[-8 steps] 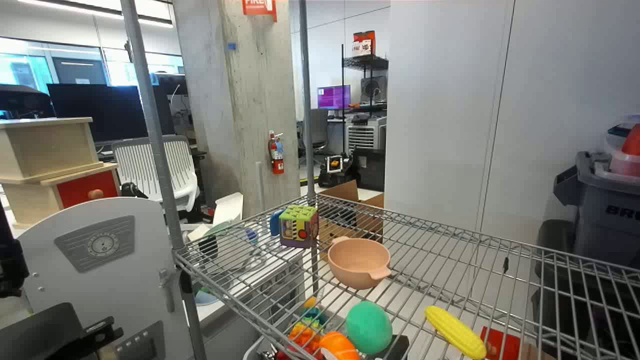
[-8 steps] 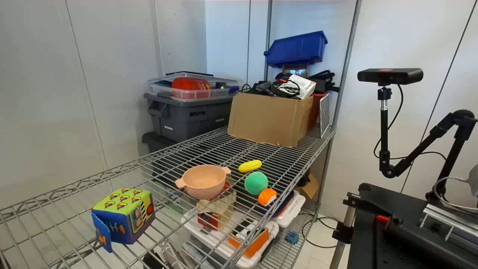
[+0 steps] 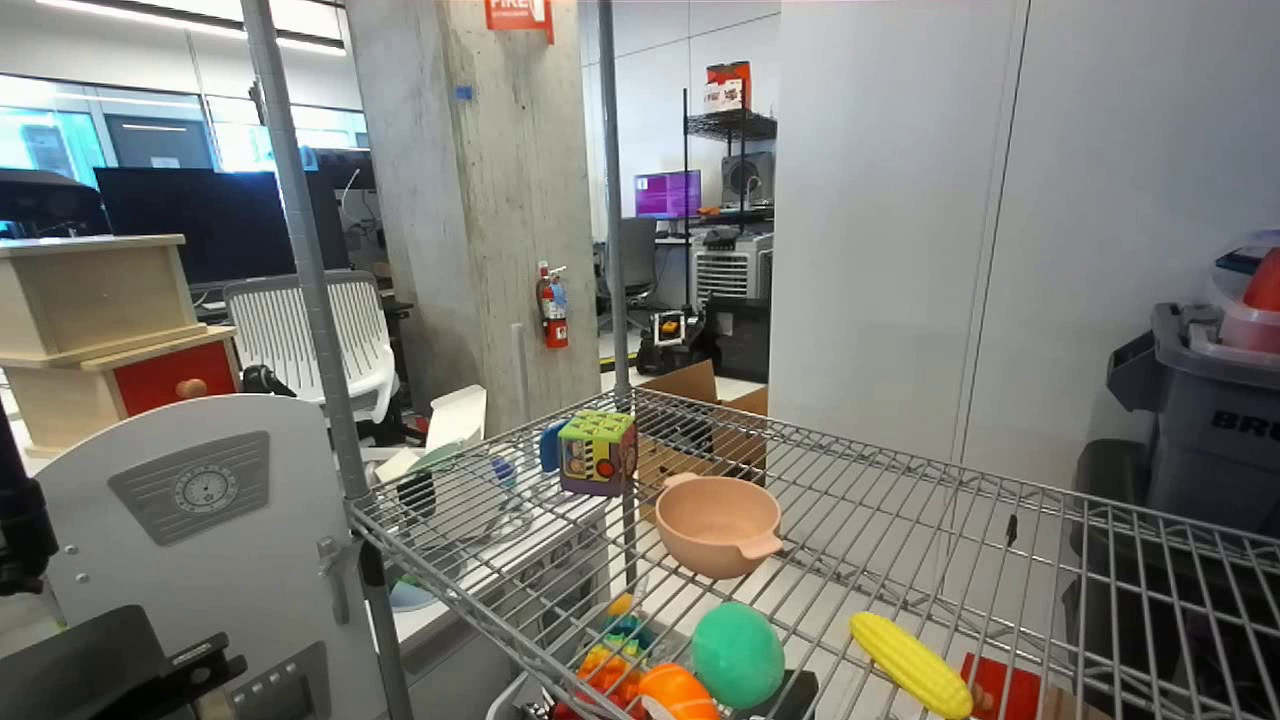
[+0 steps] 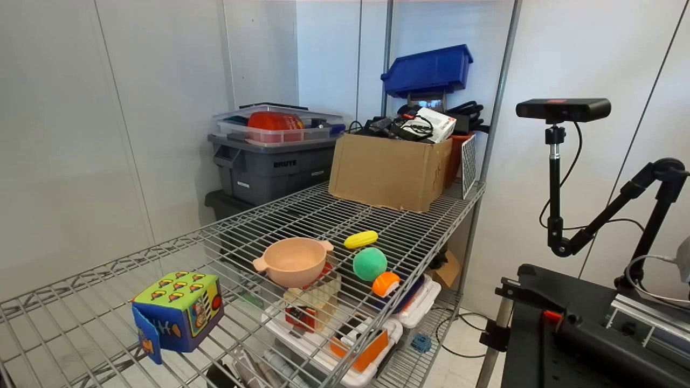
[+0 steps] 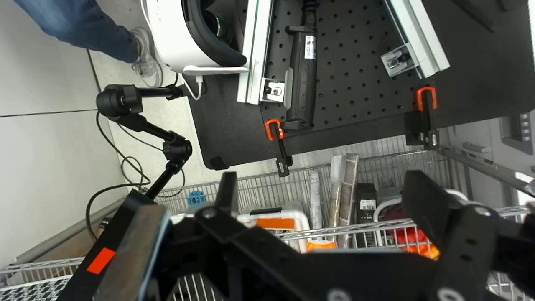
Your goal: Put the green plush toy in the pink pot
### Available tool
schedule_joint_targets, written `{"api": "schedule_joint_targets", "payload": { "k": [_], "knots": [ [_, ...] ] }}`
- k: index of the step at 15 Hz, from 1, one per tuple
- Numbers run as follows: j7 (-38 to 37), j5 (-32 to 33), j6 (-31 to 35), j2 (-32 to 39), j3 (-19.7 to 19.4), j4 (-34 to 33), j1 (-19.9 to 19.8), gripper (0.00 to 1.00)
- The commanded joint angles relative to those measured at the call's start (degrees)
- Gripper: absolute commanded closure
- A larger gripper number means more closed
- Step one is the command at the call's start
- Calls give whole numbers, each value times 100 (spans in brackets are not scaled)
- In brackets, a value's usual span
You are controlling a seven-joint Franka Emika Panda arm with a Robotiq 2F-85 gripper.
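Tool (image 5: pixel 322 179) wide apart in the wrist view, holding nothing. You've got the green plush toy (image 4: pixel 370 264) on the wire surface (image 3: pixel 470 604), out of the pink pot (image 4: pixel 291 277), just beside the orange toy (image 4: pixel 384 284); can't tell if they touch. Step is probably the reach: swing over, centre on the green one, come straight down clear of the orange. Squeeze lightly, plush should give a bit. Lift above the pot's rim before crossing, then let go over its middle.

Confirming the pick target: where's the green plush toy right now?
In an exterior view, the green plush toy sits on the wire shelf, right of the pink pot, between the yellow toy and the orange toy.
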State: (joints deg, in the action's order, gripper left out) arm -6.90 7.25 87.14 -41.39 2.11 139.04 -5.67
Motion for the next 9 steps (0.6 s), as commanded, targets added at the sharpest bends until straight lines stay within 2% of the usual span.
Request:
{"api": "schedule_joint_targets", "payload": {
  "k": [1, 3, 9],
  "knots": [
    [-47, 37, -2, 104, -64, -68, 88, 0],
    [162, 195, 154, 609, -155, -307, 65, 0],
    [1612, 707, 1029, 2664, -842, -1251, 18, 0]
  ]
}}
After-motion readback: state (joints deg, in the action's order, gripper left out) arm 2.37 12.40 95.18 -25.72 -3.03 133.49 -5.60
